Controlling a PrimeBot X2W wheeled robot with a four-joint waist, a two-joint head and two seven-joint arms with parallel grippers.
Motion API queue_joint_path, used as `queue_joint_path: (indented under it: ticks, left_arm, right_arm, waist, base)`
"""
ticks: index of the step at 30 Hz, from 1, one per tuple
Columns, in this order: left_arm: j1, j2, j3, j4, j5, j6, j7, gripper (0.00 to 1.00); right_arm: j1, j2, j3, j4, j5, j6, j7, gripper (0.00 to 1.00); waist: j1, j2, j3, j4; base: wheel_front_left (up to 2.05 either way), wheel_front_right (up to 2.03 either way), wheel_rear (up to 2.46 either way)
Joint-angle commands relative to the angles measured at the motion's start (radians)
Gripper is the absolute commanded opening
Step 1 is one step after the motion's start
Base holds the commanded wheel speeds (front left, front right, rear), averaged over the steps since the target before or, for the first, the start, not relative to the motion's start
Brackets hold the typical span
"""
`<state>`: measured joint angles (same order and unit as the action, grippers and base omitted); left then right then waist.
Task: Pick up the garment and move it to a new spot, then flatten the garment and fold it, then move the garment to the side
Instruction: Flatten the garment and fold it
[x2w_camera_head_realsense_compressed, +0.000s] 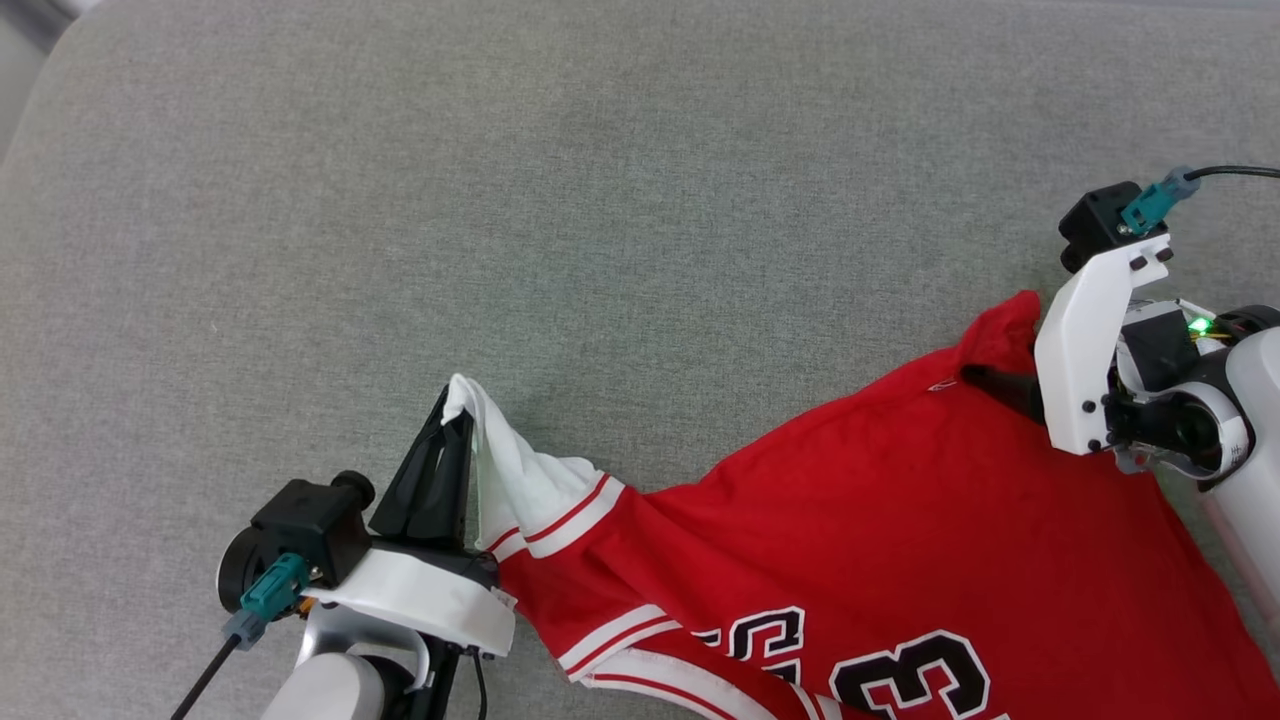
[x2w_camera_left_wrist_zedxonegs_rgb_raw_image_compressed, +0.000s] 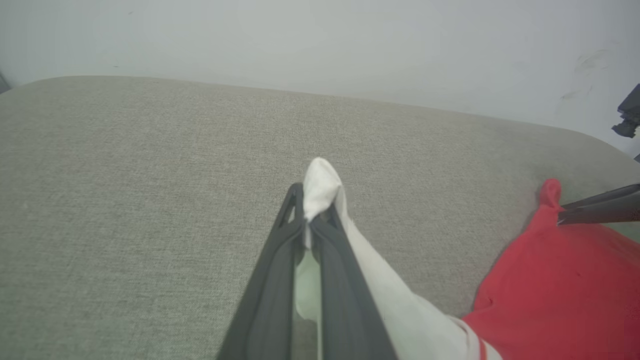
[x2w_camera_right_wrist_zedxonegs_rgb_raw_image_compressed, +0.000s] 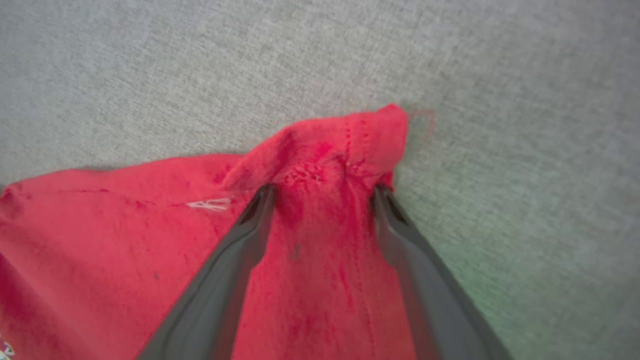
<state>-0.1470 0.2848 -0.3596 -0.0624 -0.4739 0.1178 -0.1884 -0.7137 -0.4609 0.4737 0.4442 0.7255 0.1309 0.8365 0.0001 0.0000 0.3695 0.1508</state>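
The garment (x2w_camera_head_realsense_compressed: 900, 520), a red jersey with a white sleeve, striped trim and black numbers, lies spread over the lower right of a grey cushion. My left gripper (x2w_camera_head_realsense_compressed: 452, 432) is shut on the tip of the white sleeve (x2w_camera_left_wrist_zedxonegs_rgb_raw_image_compressed: 320, 185), which is pulled out to the left. My right gripper (x2w_camera_right_wrist_zedxonegs_rgb_raw_image_compressed: 322, 192) is open, its fingers wide apart and straddling a bunched red corner (x2w_camera_right_wrist_zedxonegs_rgb_raw_image_compressed: 345, 145) of the garment at the far right. In the head view that gripper (x2w_camera_head_realsense_compressed: 1000, 388) sits at the garment's upper right corner. Its dark finger (x2w_camera_left_wrist_zedxonegs_rgb_raw_image_compressed: 600, 210) also reaches the red fabric (x2w_camera_left_wrist_zedxonegs_rgb_raw_image_compressed: 560, 290) in the left wrist view.
The grey fabric cushion (x2w_camera_head_realsense_compressed: 600, 200) stretches wide and bare above and left of the garment. Its rounded far edge meets a pale wall (x2w_camera_left_wrist_zedxonegs_rgb_raw_image_compressed: 320, 40). The garment's lower part runs off the bottom of the head view.
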Motion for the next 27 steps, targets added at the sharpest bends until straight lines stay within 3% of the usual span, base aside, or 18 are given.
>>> queue_joint_path:
  ticks: [1, 2, 3, 4, 5, 10, 19, 27]
  left_arm:
    - [-0.012, -0.002, -0.002, 0.005, -0.002, -0.003, -0.007, 0.00]
    - [-0.013, -0.002, -0.003, 0.009, -0.002, -0.004, -0.010, 0.00]
    - [-0.014, -0.002, -0.002, 0.013, -0.003, -0.005, -0.011, 0.00]
    - [-0.015, -0.001, -0.002, 0.017, -0.004, -0.008, -0.011, 0.00]
    - [-0.015, 0.000, -0.002, 0.021, -0.006, -0.009, -0.012, 0.00]
    - [-0.016, 0.010, 0.004, 0.034, -0.016, -0.013, -0.011, 0.00]
    - [-0.078, 0.069, 0.049, 0.058, -0.076, -0.048, 0.068, 0.00]
    - [-0.330, 0.119, 0.092, 0.257, -0.126, -0.105, 0.171, 0.00]
  right_arm:
    - [0.045, 0.014, 0.042, 0.047, 0.013, 0.000, 0.026, 1.00]
    - [0.048, 0.016, 0.058, 0.063, 0.024, 0.000, 0.034, 0.96]
    - [0.051, 0.017, 0.070, 0.077, 0.036, 0.000, 0.040, 0.44]
    - [0.050, 0.017, 0.083, 0.086, 0.045, 0.000, 0.047, 0.25]
    - [0.049, 0.016, 0.094, 0.096, 0.055, 0.000, 0.053, 0.00]
    - [0.004, 0.011, 0.118, 0.111, 0.082, 0.000, 0.010, 0.00]
    - [-0.098, -0.008, 0.092, 0.154, 0.038, 0.000, -0.184, 0.00]
    - [-0.187, 0.033, 0.051, 0.262, -0.035, 0.000, -0.316, 0.00]
  waist:
    - [-0.0001, 0.0000, 0.002, 0.003]
    - [-0.0001, 0.0000, 0.001, 0.004]
    - [-0.0001, 0.0000, 0.000, 0.005]
    - [-0.0001, 0.0000, -0.002, 0.005]
    - [-0.0001, 0.0000, -0.004, 0.005]
    - [-0.0001, 0.0000, -0.028, 0.000]
    - [-0.0001, 0.0000, -0.135, -0.054]
    - [-0.0001, 0.0000, -0.218, -0.125]
  base:
    - [0.00, 0.00, 0.00]
    - [0.00, 0.00, 0.00]
    - [0.00, 0.00, 0.00]
    - [0.00, 0.00, 0.00]
    - [0.00, 0.00, 0.00]
    - [0.00, 0.00, 0.00]
    - [0.00, 0.00, 0.00]
    - [0.00, 0.00, 0.00]
